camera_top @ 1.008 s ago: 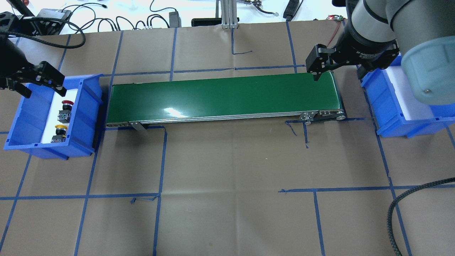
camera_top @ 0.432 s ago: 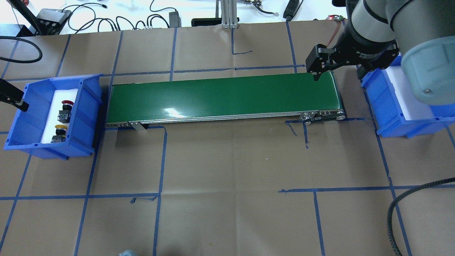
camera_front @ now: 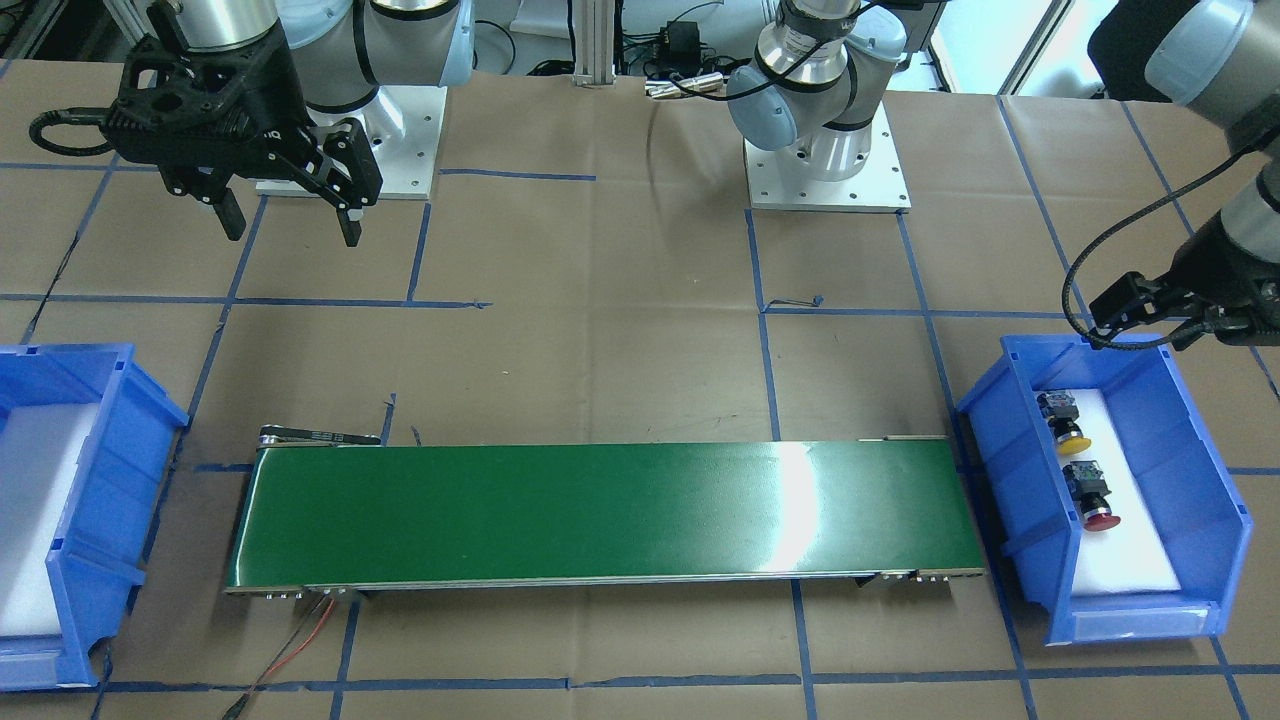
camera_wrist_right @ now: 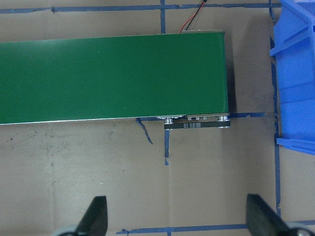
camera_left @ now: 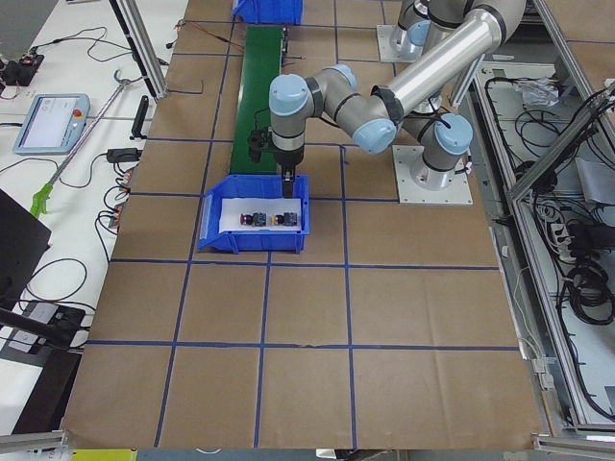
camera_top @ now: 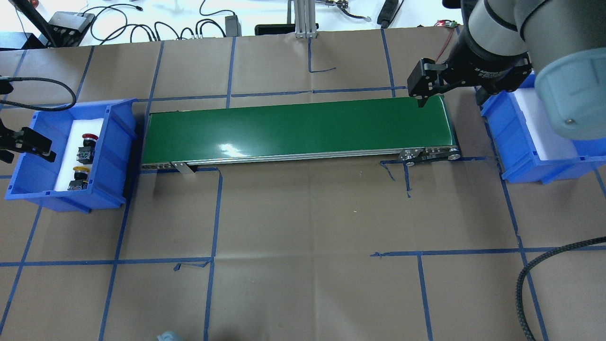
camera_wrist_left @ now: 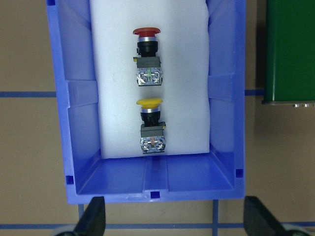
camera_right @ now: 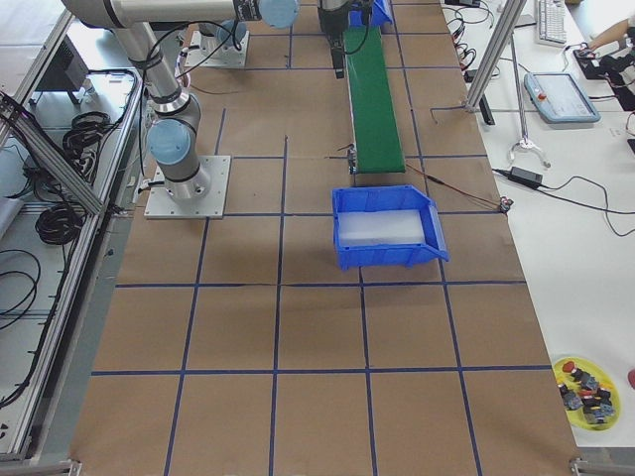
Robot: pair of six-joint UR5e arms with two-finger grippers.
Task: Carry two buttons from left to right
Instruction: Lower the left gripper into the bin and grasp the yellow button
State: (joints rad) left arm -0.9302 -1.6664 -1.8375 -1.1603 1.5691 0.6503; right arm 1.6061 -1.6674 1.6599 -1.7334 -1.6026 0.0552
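Covering the table (camera_top: 307, 213) was brown paper with a blue tape grid, and a long green conveyor belt (camera_top: 298, 130) lay across it. In the blue plastic bin (camera_wrist_left: 226, 88) at the belt's left end, the red-capped push-button (camera_wrist_left: 147, 61) and the yellow-capped push-button (camera_wrist_left: 152, 128) lay on white foam (camera_wrist_left: 113, 113). The left gripper (camera_wrist_left: 175, 221) hung above this bin's edge, fingers wide apart and empty. The right gripper (camera_front: 293, 230), also spread wide, hung near the belt's right end. Black cables (camera_top: 142, 28) lay on a white bench (camera_top: 265, 12) beyond the belt.

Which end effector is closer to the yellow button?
Left. The left end effector hovers at the blue bin holding the yellow button; the right end effector hangs at the far end of the conveyor.
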